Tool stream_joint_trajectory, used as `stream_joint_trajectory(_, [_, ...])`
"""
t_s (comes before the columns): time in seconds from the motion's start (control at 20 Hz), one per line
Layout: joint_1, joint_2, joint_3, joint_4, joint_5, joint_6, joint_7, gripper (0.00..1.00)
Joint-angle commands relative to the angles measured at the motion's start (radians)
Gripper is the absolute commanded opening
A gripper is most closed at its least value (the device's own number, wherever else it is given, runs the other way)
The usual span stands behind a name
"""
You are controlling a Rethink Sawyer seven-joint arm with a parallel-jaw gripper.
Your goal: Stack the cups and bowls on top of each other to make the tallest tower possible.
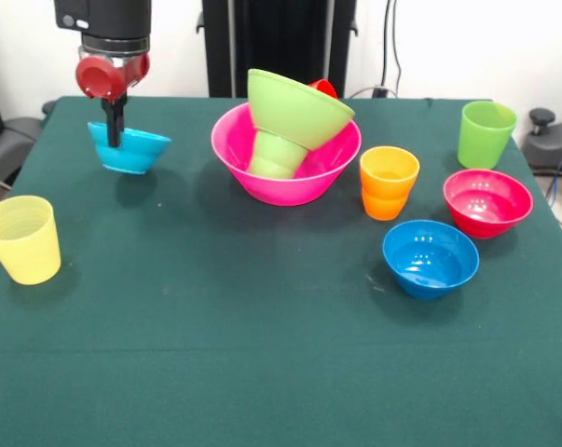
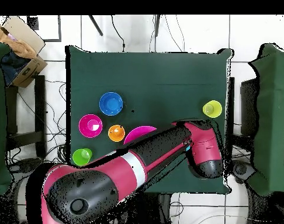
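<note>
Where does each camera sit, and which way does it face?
Front view: across the table from the robot, facing it; shows the end effector gripping the light blue bowl, beside the leaning tower.
Overhead view: above the table, looking straight down; the red and black arm covers most of the tower.
Shared: the yellow cup, darker blue bowl, magenta bowl and orange cup, mirrored between views.

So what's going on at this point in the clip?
The gripper is shut on the rim of the light blue bowl, holding it tilted above the table. In the pink bowl, a lime green bowl leans on a small green cup. The other cups and bowls stand loose around it.
</note>
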Motion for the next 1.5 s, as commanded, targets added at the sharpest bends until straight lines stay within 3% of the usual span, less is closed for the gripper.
stream_joint_trajectory(0.05, [0.023, 0.152, -0.077, -0.101, -0.322, -0.296, 0.596, 0.0])
stream_joint_trajectory(0.25, [0.025, 0.146, -0.089, -0.099, -0.316, -0.316, 0.656, 0.0])
stream_joint_trajectory(0.5, [0.018, 0.076, -0.223, -0.144, -0.421, -0.513, 0.748, 0.0])
stream_joint_trajectory(0.9, [0.029, -0.018, -0.321, -0.152, -0.447, -0.631, 0.838, 0.0])
stream_joint_trajectory(1.1, [0.062, -0.032, -0.32, -0.124, -0.395, -0.642, 0.904, 0.0])
stream_joint_trajectory(1.5, [0.196, -0.044, -0.313, -0.015, -0.278, -0.61, 1.018, 0.0])
